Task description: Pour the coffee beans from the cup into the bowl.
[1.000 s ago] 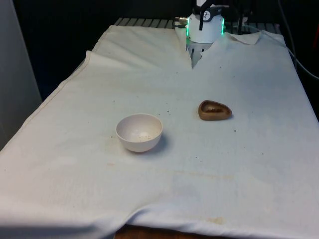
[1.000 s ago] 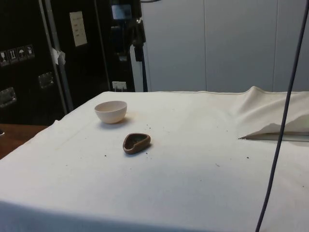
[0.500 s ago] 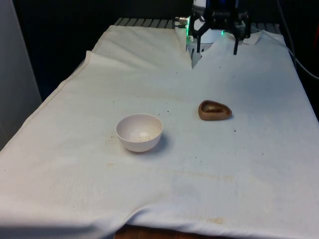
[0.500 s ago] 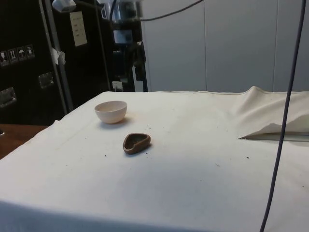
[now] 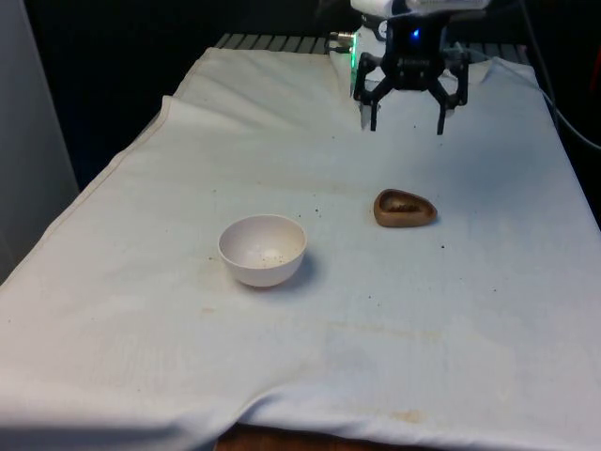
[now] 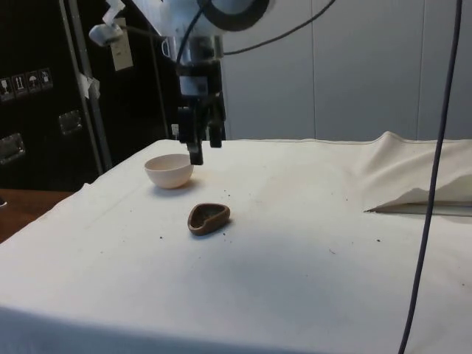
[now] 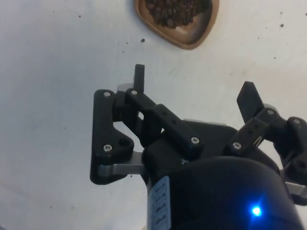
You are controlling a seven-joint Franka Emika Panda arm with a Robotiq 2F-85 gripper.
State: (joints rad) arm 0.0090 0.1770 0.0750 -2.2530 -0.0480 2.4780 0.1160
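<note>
Front view shows the black gripper hanging with fingers spread wide and holding nothing, above the cloth on the far side of the small brown cup, which sits right of the white bowl and well apart from it. Wrist view shows the cup as a shallow, rounded-triangle dish filled with loose coffee beans; it looks light and rigid, likely easy to tip, so pinching its low rim across the narrower end seems safest
</note>
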